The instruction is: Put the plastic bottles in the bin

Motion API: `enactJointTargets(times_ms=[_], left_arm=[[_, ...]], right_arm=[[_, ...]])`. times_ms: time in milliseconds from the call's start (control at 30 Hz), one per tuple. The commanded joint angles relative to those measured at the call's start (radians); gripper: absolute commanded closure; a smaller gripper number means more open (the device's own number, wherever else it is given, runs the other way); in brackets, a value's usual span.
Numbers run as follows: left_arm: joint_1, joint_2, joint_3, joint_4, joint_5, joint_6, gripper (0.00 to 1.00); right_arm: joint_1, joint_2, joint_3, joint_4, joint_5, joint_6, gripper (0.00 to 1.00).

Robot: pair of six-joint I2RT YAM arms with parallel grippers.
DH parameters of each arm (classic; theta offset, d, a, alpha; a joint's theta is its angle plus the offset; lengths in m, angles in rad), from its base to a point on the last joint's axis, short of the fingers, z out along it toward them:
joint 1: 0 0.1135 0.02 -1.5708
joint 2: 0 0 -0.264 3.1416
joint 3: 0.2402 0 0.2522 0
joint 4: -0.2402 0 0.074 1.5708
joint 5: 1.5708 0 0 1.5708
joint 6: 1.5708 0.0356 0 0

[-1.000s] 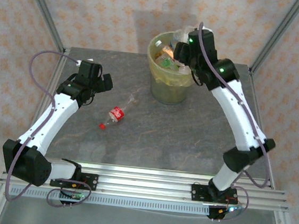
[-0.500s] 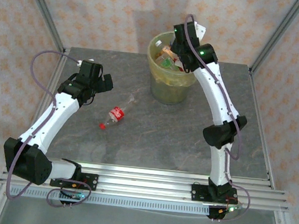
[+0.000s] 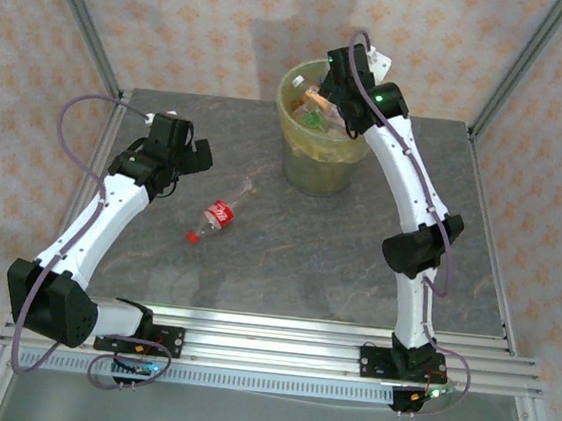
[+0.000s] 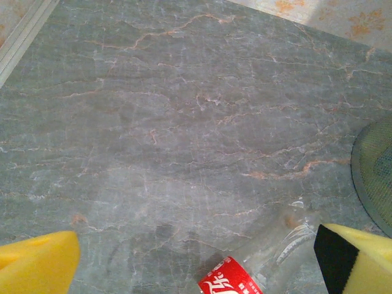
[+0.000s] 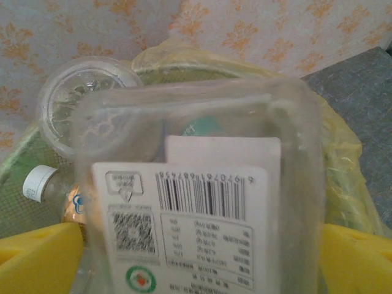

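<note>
A clear plastic bottle with a red label (image 3: 218, 214) lies on the table, red cap toward the near left. My left gripper (image 3: 191, 156) hovers open just left of it; in the left wrist view the bottle (image 4: 257, 269) lies low between the spread yellow fingers, toward the right one. My right gripper (image 3: 337, 81) is above the bin (image 3: 315, 169). Its jaws stand wide apart, and a clear plastic box with a white barcode label (image 5: 202, 153) spans the gap between them. Below it, bottles lie in the bin, one with a white cap (image 5: 38, 182).
The yellowish bag (image 5: 343, 159) folds over the bin's rim. The bin stands at the back middle of the grey marbled table (image 3: 306, 263). A metal frame and patterned walls surround the table; an aluminium rail runs along the near edge.
My right arm has swung left, bringing its gripper from the bin's right rim to over the opening, and its jaws have spread. The left arm and the red-label bottle have not moved.
</note>
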Motion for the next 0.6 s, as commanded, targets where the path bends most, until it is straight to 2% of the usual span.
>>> enactJointTargets(times_ms=[0, 200, 367, 567], left_arm=[[0.01, -0.004, 0.026, -0.004, 0.0, 0.02, 0.0], [0.01, -0.002, 0.026, 0.001, 0.006, 0.017, 0.0], [0.011, -0.004, 0.023, 0.001, 0.0, 0.019, 0.0], [0.01, -0.001, 0.018, 0.001, 0.008, 0.024, 0.0]], right_arm=[[-0.003, -0.006, 0.017, -0.014, -0.007, -0.02, 0.0], [-0.002, -0.018, 0.049, -0.019, -0.027, -0.07, 0.01], [-0.004, -0.03, 0.079, -0.023, 0.014, -0.129, 0.01], [-0.032, -0.039, 0.074, -0.018, 0.01, -0.163, 0.22]])
